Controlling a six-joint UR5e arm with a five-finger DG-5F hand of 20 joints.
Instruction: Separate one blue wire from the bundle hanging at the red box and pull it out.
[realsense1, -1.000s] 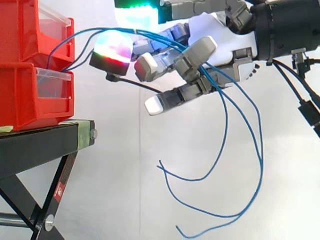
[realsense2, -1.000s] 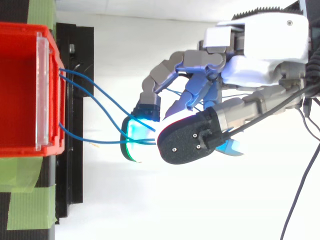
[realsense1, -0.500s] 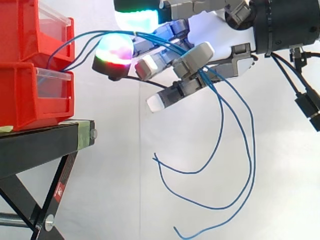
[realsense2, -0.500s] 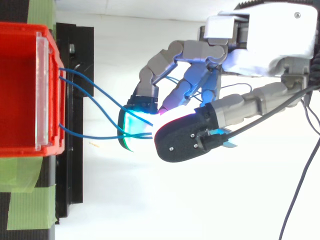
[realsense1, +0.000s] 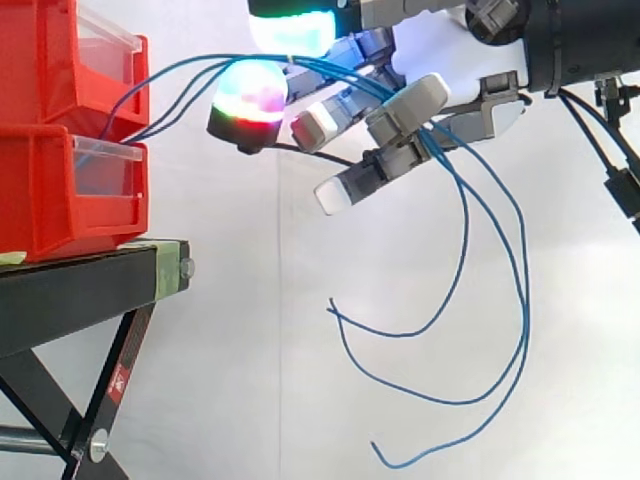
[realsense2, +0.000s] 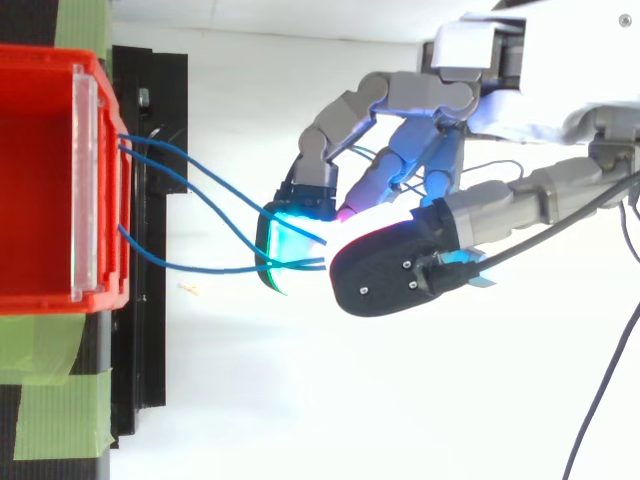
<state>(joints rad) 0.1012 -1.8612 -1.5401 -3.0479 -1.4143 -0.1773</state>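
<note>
**Hand shifts right, away from the bins, wires in its fingers**

Since half a second ago the hand (realsense1: 448, 55) has shifted a little to the right, away from the bins (realsense1: 55, 195). The wires' loose ends have swung right with it.

From the side, we see two red bins stacked on the black stand (realsense1: 80, 290) at the left. Three blue wires (realsense1: 466, 250) leave the bins' front, rise in an arc and run level to the hand at the top right. The fingers (realsense1: 335, 193) are curled narrowly round the wires, which pass between them just behind the glowing pads. Past the fingers the wires drop in long loops, their free ends hanging in the air well below the hand and to the right of the stand. We cannot tell whether any one wire is held apart from the others.

From above, the hand (realsense2: 540, 100) lies to the right of the top bin (realsense2: 40, 180), apart from it. The wires (realsense2: 215, 268) leave the bin's front edge at separate spots and converge under the curled fingers (realsense2: 330, 140) at the cyan-green pad. Green tape (realsense2: 50, 410) lies on the stand (realsense2: 150, 330) below the bin.
</note>
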